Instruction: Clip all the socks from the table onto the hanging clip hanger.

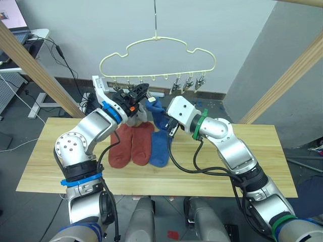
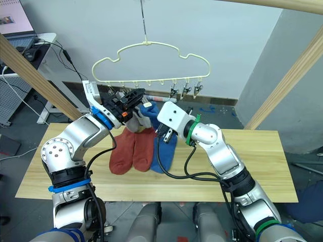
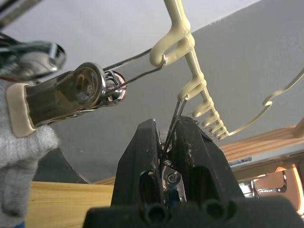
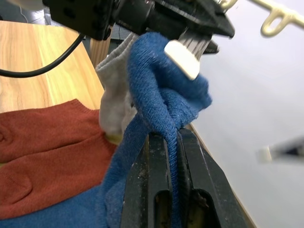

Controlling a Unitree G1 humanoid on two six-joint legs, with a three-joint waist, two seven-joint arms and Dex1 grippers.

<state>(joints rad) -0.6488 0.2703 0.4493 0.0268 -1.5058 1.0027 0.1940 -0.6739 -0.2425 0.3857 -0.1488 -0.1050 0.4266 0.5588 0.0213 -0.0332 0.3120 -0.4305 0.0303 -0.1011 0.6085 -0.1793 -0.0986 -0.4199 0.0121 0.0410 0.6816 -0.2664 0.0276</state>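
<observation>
Our left hand (image 1: 135,94) pinches a clip (image 3: 167,156) open, right hand (image 4: 172,142) pinching the blue sock (image 1: 154,108); we should feed its cuff deep into the clip before letting go.

On the long tabletop of light wooden planks (image 1: 252,166) lie two rust-red ankle socks of soft fabric (image 1: 132,144) and one blue ankle sock (image 1: 159,150), while a second blue sock (image 4: 164,102) is raised off it and at least one light grey sock (image 4: 114,102) hangs beside that; whether a second grey one is there cannot be told. One pale yellow cloud-shaped wire clip hanger (image 1: 157,55) hangs above, with three small metal clips (image 1: 189,84) showing plainly at its right end and more behind the arms, too hidden to count.
</observation>
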